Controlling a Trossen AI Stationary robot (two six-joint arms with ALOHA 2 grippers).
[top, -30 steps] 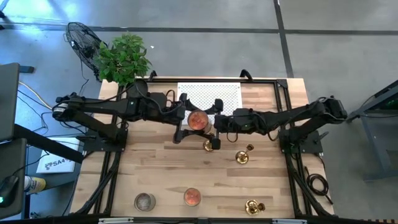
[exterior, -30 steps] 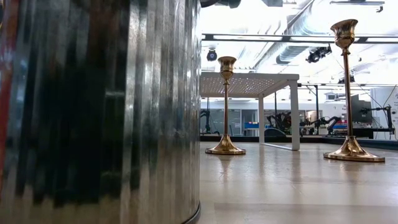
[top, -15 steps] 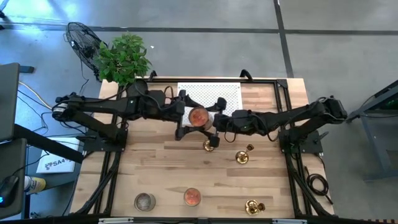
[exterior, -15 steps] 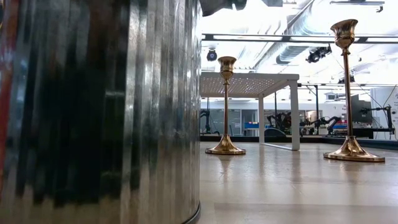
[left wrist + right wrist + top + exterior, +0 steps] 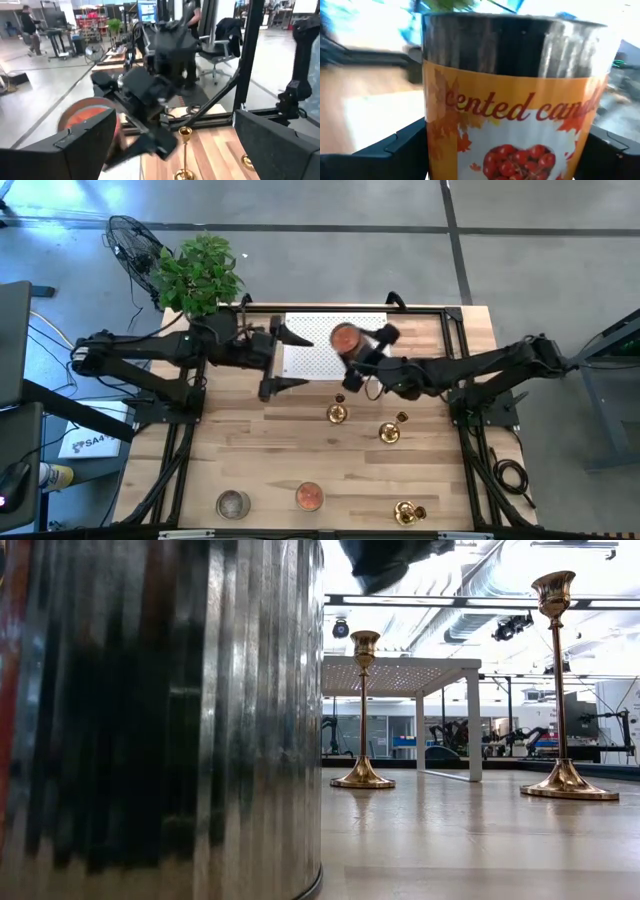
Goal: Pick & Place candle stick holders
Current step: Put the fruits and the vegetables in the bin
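Brass candlesticks point(image 5: 337, 413) beside the white stand point(image 5: 310, 345) look slick and tippy, so I'd grip stems; right gripper point(image 5: 352, 352) clamps a candle tin point(image 5: 345, 337), left gripper point(image 5: 283, 360) gapes.

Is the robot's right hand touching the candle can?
Touching. In the right wrist view the candle can fills the space between the right gripper fingers, pressed against both.

Even daylight overhead, soft shadows. Low view: bright ceiling glare, near tin point(image 5: 160, 720) defocused. Wrist views motion-blurred; candle tin point(image 5: 512, 95) label sharp.
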